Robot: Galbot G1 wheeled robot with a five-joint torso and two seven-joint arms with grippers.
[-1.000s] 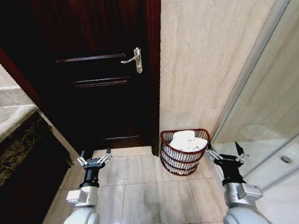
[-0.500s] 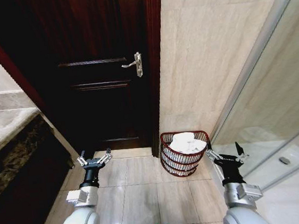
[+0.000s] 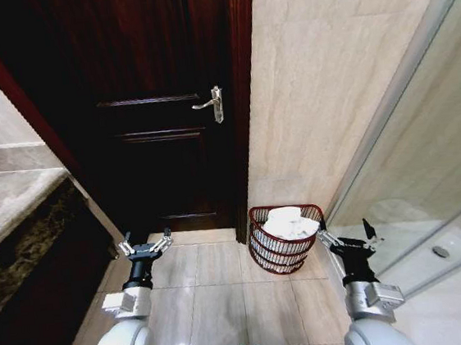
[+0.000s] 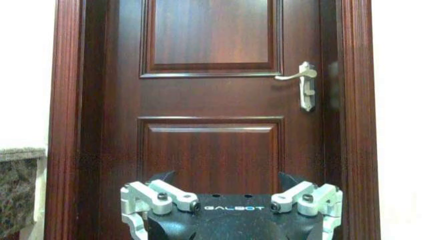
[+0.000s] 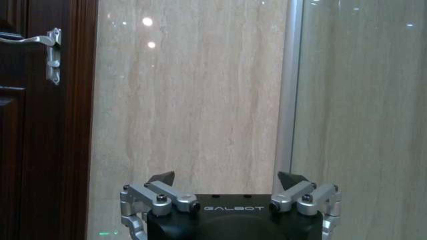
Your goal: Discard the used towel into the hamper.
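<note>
Head view: we see the whole room has slid a bit since a second ago, so we are moving, both grippers (image 3: 146,246) (image 3: 351,238) open and empty, towel (image 3: 288,222) already in the hamper (image 3: 282,253) by the wall.

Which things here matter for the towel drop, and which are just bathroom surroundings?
Part of the job:
- hamper, on the floor in the corner by the door frame
- white towel, already lying inside it
- left gripper and right gripper, both open and empty

Just surroundings:
- dark wooden door with its lever handle
- stone counter
- glass shower panel
</note>
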